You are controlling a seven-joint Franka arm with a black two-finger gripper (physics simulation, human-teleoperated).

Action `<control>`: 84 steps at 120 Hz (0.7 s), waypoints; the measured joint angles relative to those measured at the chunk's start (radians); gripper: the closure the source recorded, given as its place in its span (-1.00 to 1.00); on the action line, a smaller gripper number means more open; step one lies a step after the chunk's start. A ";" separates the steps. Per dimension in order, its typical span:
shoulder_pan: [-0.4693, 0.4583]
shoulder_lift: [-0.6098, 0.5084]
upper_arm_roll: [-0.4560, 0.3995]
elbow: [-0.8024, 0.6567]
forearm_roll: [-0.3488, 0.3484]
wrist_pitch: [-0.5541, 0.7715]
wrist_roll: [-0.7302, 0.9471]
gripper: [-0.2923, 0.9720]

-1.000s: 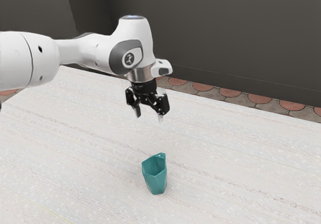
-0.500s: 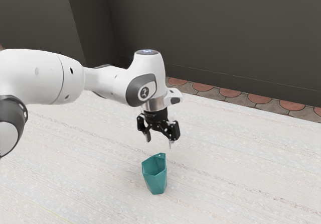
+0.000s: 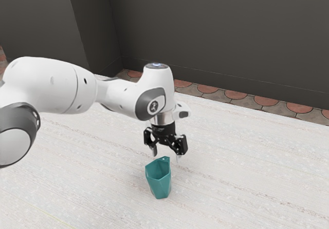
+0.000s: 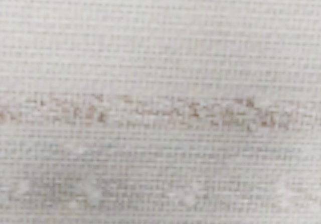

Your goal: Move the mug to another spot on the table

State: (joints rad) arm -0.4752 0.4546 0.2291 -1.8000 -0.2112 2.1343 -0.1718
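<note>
A teal faceted mug (image 3: 159, 178) stands upright on the pale woven table (image 3: 247, 157), near the front middle of the exterior view. My black gripper (image 3: 166, 155) hangs just above the mug's rim, toward its far side, with its fingers pointing down. The fingers are spread apart with nothing between them, so the gripper is open. In the wrist view the woven table surface (image 4: 160, 58) lies close under my hand, with a faint brownish band (image 4: 140, 112) across it.
The table runs wide to the exterior view's right and front. Behind its far edge lies a tiled floor strip (image 3: 241, 95) below a dark wall (image 3: 221, 29). My white arm (image 3: 77, 93) reaches in from the exterior view's left.
My gripper has come down and moved toward the exterior view's right, from well above the table to just over the mug's rim. The mug has stayed where it was.
</note>
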 joint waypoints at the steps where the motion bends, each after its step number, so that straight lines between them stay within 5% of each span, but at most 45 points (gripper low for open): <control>1: 0.000 0.000 0.000 0.000 0.000 0.000 0.000 -0.52; 84: -0.005 0.021 -0.002 -0.013 -0.030 -0.003 -0.009 -0.50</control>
State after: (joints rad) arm -0.4797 0.4759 0.2270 -1.8129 -0.2411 2.1310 -0.1806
